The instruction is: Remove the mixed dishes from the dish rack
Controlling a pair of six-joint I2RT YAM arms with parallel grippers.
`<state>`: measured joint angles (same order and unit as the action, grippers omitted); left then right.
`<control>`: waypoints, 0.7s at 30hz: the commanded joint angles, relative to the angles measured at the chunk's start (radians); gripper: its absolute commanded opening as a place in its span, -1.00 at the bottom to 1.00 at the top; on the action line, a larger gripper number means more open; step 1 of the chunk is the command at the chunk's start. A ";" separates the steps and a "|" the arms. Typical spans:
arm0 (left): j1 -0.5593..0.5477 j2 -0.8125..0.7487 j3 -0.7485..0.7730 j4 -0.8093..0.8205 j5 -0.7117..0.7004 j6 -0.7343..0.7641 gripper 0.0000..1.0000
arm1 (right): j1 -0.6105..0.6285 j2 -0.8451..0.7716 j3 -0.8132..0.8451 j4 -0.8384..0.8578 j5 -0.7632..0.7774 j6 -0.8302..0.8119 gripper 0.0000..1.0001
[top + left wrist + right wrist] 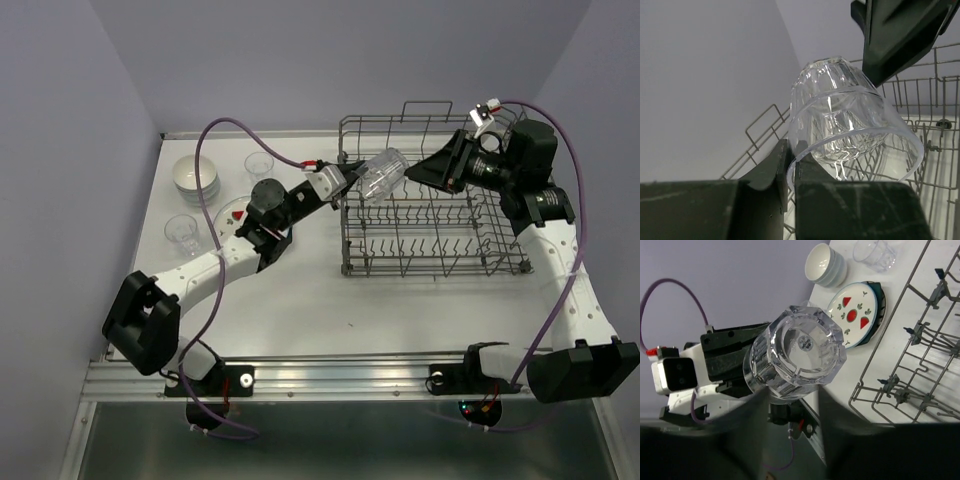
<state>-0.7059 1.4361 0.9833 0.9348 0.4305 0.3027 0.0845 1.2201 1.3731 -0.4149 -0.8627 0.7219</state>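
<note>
- Firmly clenched, the left hand [792, 162] pinches the tumbler [850, 115] by its rim, holding it tilted above the rack's [430, 272] left end.
- Right hand [415, 175] is about half open and points at the tumbler's base; whether it touches is unclear.
- Bowls [193, 175], strawberry plate [235, 215] and other tumblers [182, 231] sit on the surface [300, 300], left of the rack.
</note>
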 commanded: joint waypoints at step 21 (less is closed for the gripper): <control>-0.046 -0.175 0.316 -1.565 -0.851 -0.982 -1.00 | 0.011 -0.152 -0.120 0.068 0.668 -0.276 1.00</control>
<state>-0.7509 1.2751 1.2613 -0.2195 -0.2314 -0.4427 0.0933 1.0962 1.2839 -0.3668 -0.3889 0.5179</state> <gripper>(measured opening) 0.157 0.998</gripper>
